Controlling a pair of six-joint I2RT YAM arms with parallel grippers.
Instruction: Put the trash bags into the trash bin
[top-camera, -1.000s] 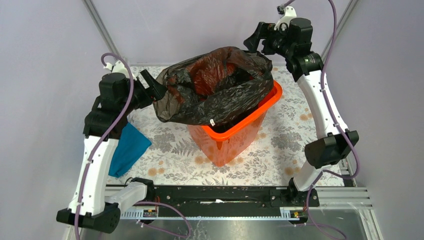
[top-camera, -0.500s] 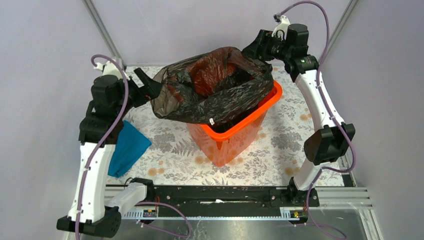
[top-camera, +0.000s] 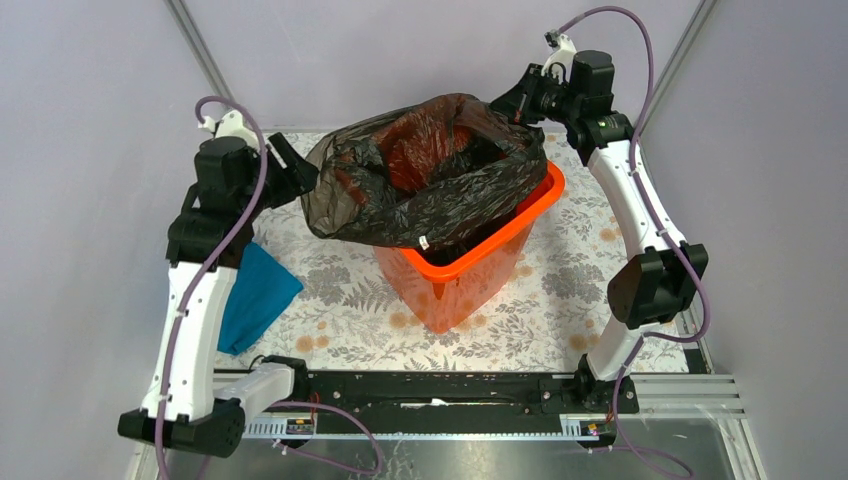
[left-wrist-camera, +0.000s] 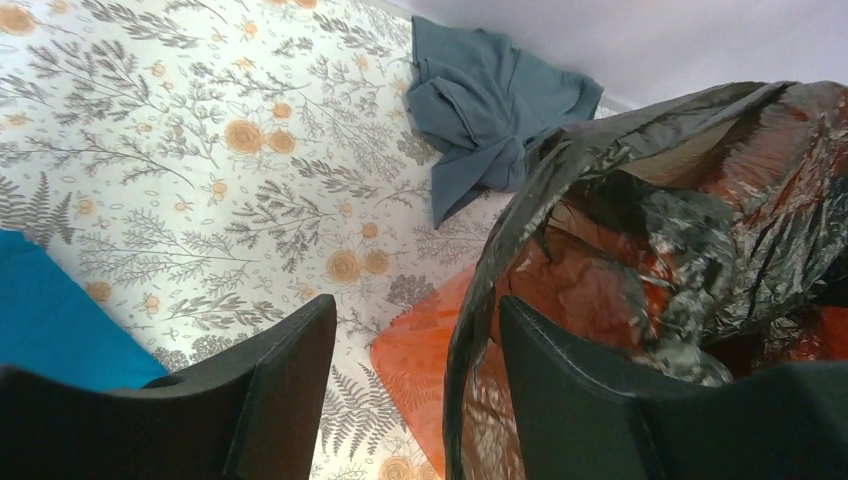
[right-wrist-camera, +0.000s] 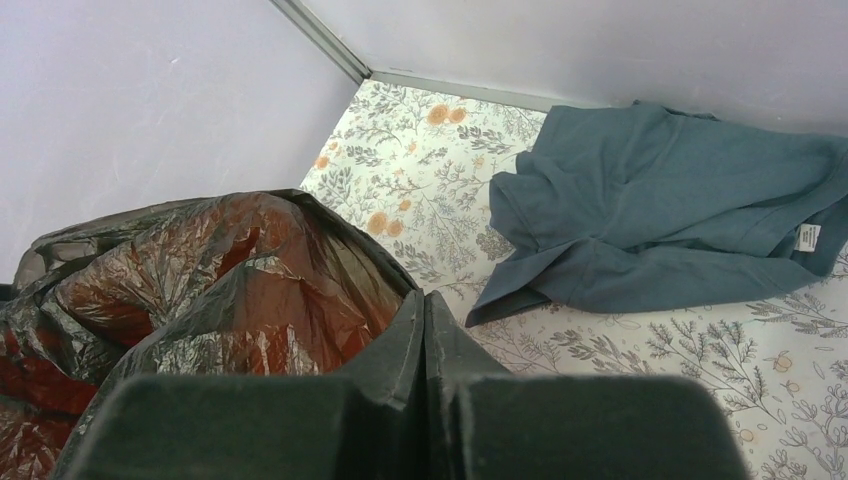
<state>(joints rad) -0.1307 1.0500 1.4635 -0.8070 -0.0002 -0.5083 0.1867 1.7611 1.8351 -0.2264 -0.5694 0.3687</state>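
Note:
The black trash bag (top-camera: 420, 175) sits in the mouth of the orange trash bin (top-camera: 470, 280), its top billowing wide above the rim and bulging out to the left. My right gripper (right-wrist-camera: 423, 295) is shut on the bag's far right rim (right-wrist-camera: 330, 230), pads pressed flat together; it shows as well in the top view (top-camera: 510, 100). My left gripper (left-wrist-camera: 415, 305) is open at the bag's left side (top-camera: 300, 175), with the bag's left edge (left-wrist-camera: 480, 300) hanging between the fingers, close to the right finger (left-wrist-camera: 560, 380). The orange bin wall (left-wrist-camera: 420, 370) shows below.
A teal-blue cloth (top-camera: 255, 295) lies on the floral table beside my left arm. A grey-blue cloth (right-wrist-camera: 660, 220) lies crumpled behind the bin near the back wall, and the left wrist view (left-wrist-camera: 490, 110) shows it too. Grey walls enclose the table.
The right gripper came down to the bag's far rim and closed on it. The left gripper shifted slightly toward the bag's left edge and its jaws narrowed.

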